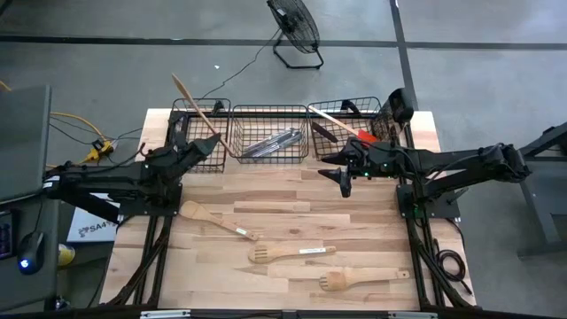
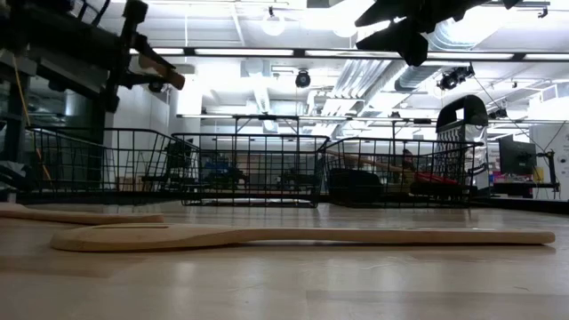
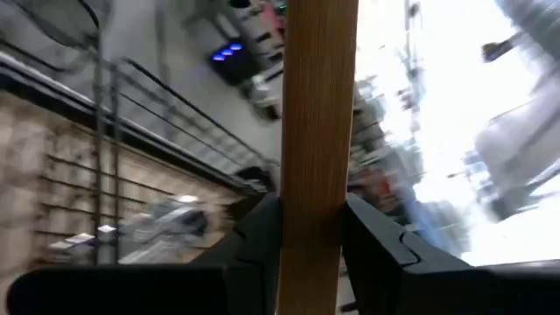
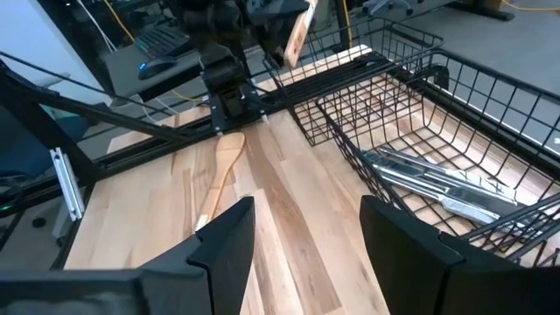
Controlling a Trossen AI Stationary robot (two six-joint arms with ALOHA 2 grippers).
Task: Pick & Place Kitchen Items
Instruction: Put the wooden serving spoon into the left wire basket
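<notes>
Wooden spoon (image 1: pixel 202 110) held up over the far-left basket (image 1: pixel 197 155)

The long spoon is clamped near its lower end in the left gripper (image 1: pixel 213 142), tilted over the basket's rim. Gripped that low, it could swing or slip and land outside the wire. Right gripper (image 1: pixel 345 180) is parked mid-worktop (image 1: pixel 292 204), jaws apart and empty. Three wooden utensils (image 1: pixel 292 253) are left lying on the near side, silver cutlery (image 1: pixel 271 143) already in the middle basket (image 1: pixel 269 113).

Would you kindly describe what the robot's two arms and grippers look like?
Both arms are dark, nearly black, built of slim jointed links. The left gripper and right gripper each end in two flat, angular black fingers. Dark cables run along the links, and a small green light shows near the right wrist.
</notes>
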